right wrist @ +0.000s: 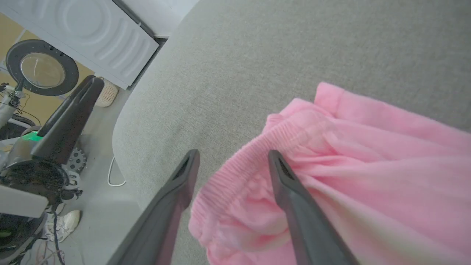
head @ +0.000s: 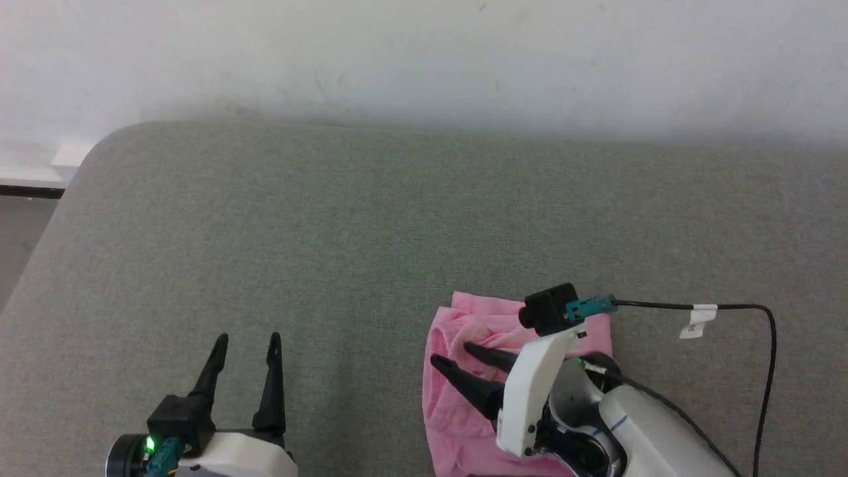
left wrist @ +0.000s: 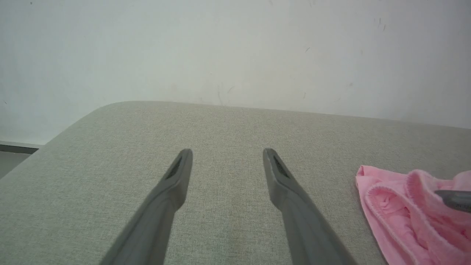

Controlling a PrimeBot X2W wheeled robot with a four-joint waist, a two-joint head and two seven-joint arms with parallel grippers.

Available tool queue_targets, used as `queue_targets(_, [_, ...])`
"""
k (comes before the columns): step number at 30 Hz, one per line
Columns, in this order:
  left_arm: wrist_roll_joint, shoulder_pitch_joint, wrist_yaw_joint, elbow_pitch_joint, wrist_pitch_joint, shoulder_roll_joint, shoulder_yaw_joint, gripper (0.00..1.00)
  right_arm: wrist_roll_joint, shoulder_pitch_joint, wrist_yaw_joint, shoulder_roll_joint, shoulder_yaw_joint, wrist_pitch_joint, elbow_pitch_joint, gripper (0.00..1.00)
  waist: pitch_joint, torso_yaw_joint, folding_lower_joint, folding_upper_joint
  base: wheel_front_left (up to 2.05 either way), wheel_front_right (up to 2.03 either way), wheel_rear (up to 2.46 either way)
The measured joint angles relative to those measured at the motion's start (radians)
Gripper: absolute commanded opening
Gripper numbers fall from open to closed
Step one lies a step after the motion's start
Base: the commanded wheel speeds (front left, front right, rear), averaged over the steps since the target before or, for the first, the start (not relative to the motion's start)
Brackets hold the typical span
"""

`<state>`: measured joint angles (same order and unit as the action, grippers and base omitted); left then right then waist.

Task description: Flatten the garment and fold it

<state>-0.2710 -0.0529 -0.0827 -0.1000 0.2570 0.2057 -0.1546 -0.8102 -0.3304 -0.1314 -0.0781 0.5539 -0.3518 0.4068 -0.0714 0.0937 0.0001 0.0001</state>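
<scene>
- garment (head: 457,411) is lying bunched on the grey padded surface (head: 331,232), at its near edge and right of the middle. folds and a ribbed hem are showing on the side toward the surface's left edge. the rest of the cloth is running out of the head view at the bottom.
- right gripper (head: 450,352) is reaching in from the near right corner, pointing toward the left edge. its two dark fingers are standing apart, released, pinching nothing.
- in the right wrist view the right gripper (right wrist: 233,156) is sitting right over the garment (right wrist: 368,154). the ribbed hem is running across the gap between the two fingers. one finger is lying over the pink cloth, the other over bare grey just beside the hem. cannot tell whether the tips are touching the cloth.
- left gripper (head: 248,338) is hanging over bare surface at the near edge, left of the middle, well apart from the garment. fingers are spread wide, gripping nothing.
- in the left wrist view the left gripper (left wrist: 227,151) is pointing toward the far edge and the pale wall (left wrist: 235,48). the garment (left wrist: 397,206) is showing near that view's right side, with a dark fingertip of the right gripper over it.
- a black cable (head: 762,371) with a white tag is looping over the surface to the right of the right arm.
</scene>
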Motion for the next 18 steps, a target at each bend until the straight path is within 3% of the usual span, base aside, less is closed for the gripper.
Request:
queue_targets(4, [0.000, 0.000, -0.001, -0.009, 0.000, -0.009, 0.005, 1.00, 0.166, -0.019, 0.000, -0.096, 0.052, 0.148, -0.106, 1.00, 0.012, -0.011, 0.0000, 0.0000, 0.00, 0.00, 0.00])
queue_targets(8, [0.000, -0.001, -0.007, -0.011, 0.000, -0.010, 0.012, 1.00, 0.324, 0.014, 0.000, -0.149, -0.065, 0.302, -0.195, 1.00, 0.026, -0.029, 0.0000, 0.0000, 0.00, 0.00, 0.00])
queue_targets(13, [0.000, -0.003, -0.012, -0.010, 0.000, -0.010, 0.021, 1.00, 0.500, 0.156, 0.000, -0.137, -0.301, 0.392, -0.314, 1.00, 0.041, -0.052, -0.0001, 0.0000, 0.00, 0.00, 0.00])
queue_targets(18, [-0.001, -0.014, -0.023, -0.007, 0.000, -0.013, 0.033, 1.00, 0.586, 0.286, 0.000, -0.093, -0.459, 0.395, -0.444, 1.00, 0.053, -0.078, -0.0001, 0.0000, 0.00, 0.00, 0.00])
